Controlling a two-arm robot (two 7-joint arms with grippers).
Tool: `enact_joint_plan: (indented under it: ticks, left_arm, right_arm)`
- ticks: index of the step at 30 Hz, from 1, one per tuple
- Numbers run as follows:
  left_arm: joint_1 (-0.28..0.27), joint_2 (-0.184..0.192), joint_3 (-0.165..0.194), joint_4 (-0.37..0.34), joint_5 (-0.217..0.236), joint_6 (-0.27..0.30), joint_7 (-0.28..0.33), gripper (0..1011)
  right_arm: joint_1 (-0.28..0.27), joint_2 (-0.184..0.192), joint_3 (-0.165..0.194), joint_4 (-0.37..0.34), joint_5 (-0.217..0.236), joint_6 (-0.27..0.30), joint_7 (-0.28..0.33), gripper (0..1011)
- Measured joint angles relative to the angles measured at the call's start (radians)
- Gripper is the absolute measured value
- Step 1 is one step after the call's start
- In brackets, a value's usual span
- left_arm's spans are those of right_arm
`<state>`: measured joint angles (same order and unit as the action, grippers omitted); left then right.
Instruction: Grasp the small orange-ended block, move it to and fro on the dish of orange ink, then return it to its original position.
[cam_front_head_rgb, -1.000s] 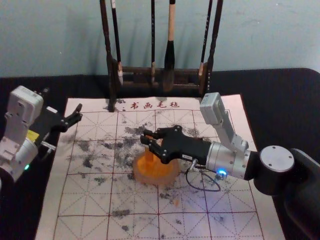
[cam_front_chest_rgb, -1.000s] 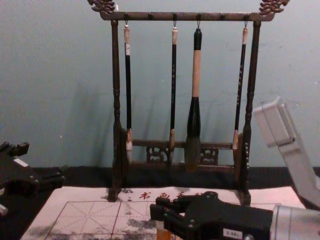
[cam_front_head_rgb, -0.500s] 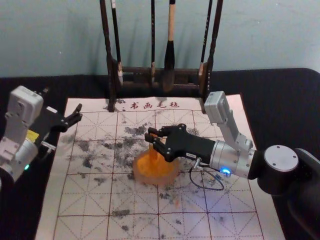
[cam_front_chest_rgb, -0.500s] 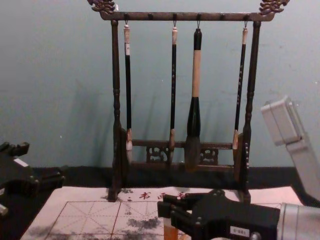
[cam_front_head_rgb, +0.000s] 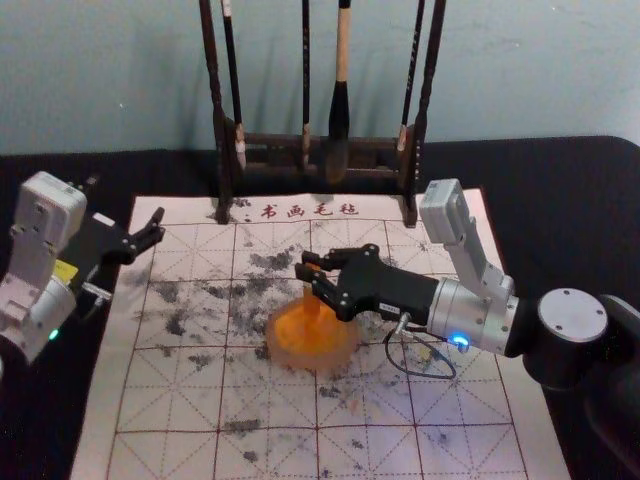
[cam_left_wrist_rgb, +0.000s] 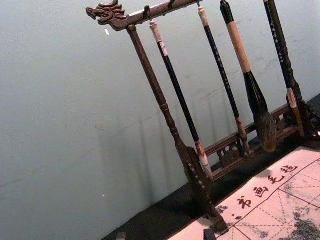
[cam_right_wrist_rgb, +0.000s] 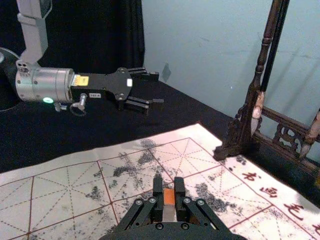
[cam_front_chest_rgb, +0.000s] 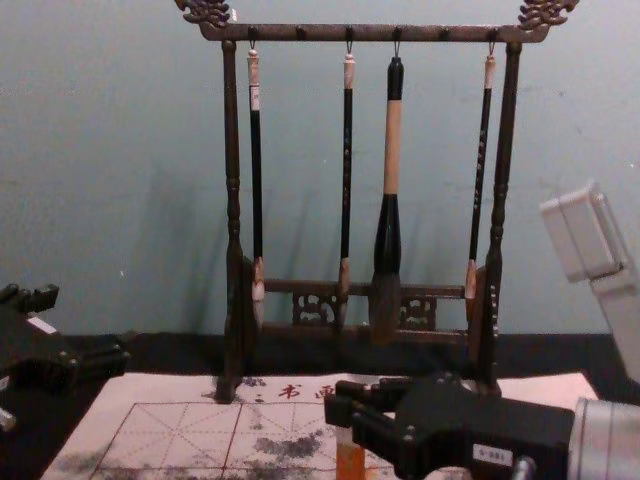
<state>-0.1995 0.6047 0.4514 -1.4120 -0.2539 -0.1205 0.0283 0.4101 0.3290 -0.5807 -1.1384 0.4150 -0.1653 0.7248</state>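
Gripping the block, the right pincer is clamped on its upper part, holding it upright at the dish of orange ink — left pincer parked, fingers apart, near the mat's left edge.

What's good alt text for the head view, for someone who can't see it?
The right end effector grips a small orange block upright at a dish of orange ink, on a gridded, stained mat. The left end effector is parked open at the mat's left edge, and a brush rack stands behind.
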Motion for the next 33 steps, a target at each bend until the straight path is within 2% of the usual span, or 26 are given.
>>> enact_joint_plan:
  ticks: [4, 8, 17, 26, 33]
  left_arm:
    - [0.0, 0.0, 0.0, 0.0, 0.0, 0.0, 0.0, 1001]
    - [0.0, 0.0, 0.0, 0.0, 0.0, 0.0, 0.0, 1001]
    - [0.0, 0.0, 0.0, 0.0, 0.0, 0.0, 0.0, 1001]
    - [0.0, 0.0, 0.0, 0.0, 0.0, 0.0, 0.0, 1001]
    - [0.0, 0.0, 0.0, 0.0, 0.0, 0.0, 0.0, 1001]
  right_arm:
    - [-0.008, 0.013, 0.003, -0.024, 0.007, 0.005, 0.006, 136]
    - [-0.023, 0.039, 0.011, -0.077, 0.018, 0.019, 0.005, 135]
    - [-0.089, 0.101, 0.05, -0.231, 0.029, 0.043, -0.06, 136]
    - [-0.195, 0.143, 0.127, -0.376, 0.053, 0.109, -0.195, 135]
    - [-0.258, 0.149, 0.174, -0.426, 0.068, 0.127, -0.256, 136]
